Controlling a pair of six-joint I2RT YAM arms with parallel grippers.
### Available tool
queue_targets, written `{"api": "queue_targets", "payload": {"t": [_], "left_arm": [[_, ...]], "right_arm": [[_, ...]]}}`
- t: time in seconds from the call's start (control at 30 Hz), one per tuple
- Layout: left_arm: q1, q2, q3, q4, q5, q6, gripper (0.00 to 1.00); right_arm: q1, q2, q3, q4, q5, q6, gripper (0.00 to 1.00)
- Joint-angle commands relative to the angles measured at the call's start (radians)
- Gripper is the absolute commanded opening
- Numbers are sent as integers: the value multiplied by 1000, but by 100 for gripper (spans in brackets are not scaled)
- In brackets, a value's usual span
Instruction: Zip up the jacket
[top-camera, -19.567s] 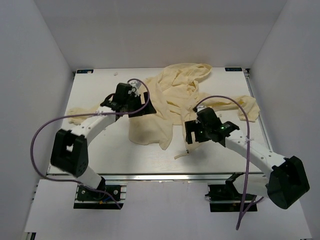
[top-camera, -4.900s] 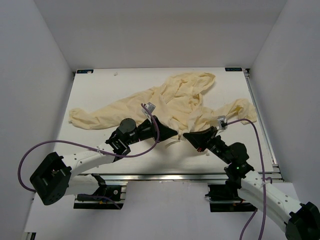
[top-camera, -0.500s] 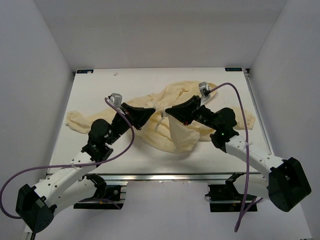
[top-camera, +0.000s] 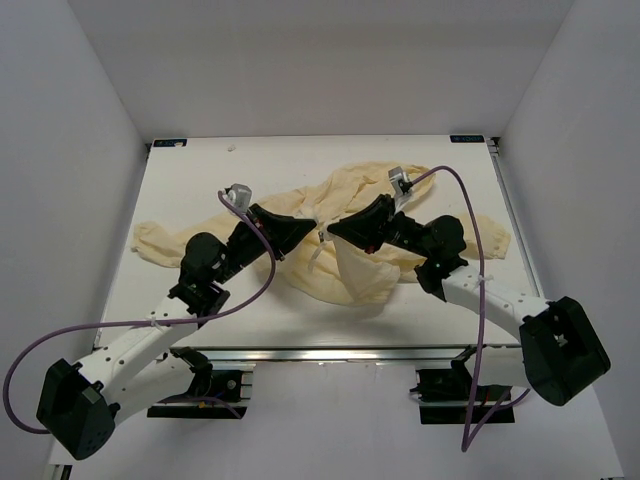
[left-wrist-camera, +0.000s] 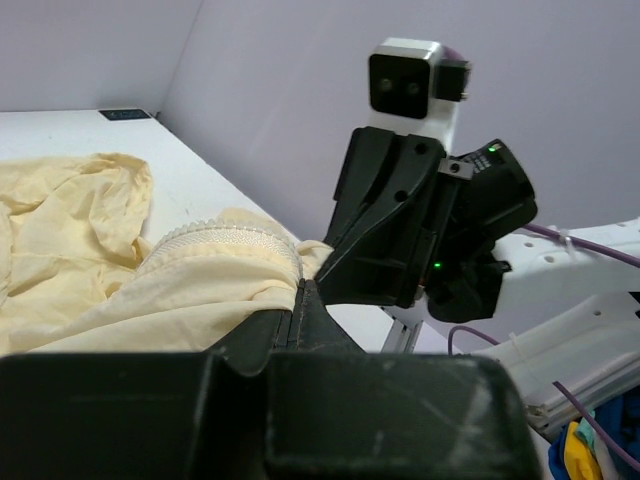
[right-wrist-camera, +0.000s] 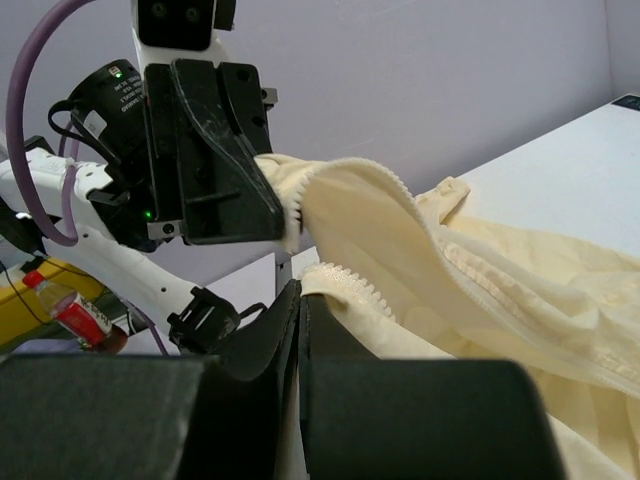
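Raised higher, the limp, light jacket (top-camera: 362, 278) was pinched at its zipper edges (right-wrist-camera: 352, 282) by the clamped left gripper (top-camera: 309, 232) and right gripper (top-camera: 333, 228).

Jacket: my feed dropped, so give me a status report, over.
Both shut: left end effector on one jacket front edge, right end effector on the other. Zipper teeth not joined. Nothing blocking.
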Motion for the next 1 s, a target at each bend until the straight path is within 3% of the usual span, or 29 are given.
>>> {"api": "queue_targets", "payload": {"t": [0.0,0.97], "left_arm": [[18,-16,-12,45,68,-21,0],[30,-14,-59,107,94,-103,0]], "right_arm": [[-13,27,-14,175,-44,47,0],[-19,7,-21,195,-33,39,0]]}}
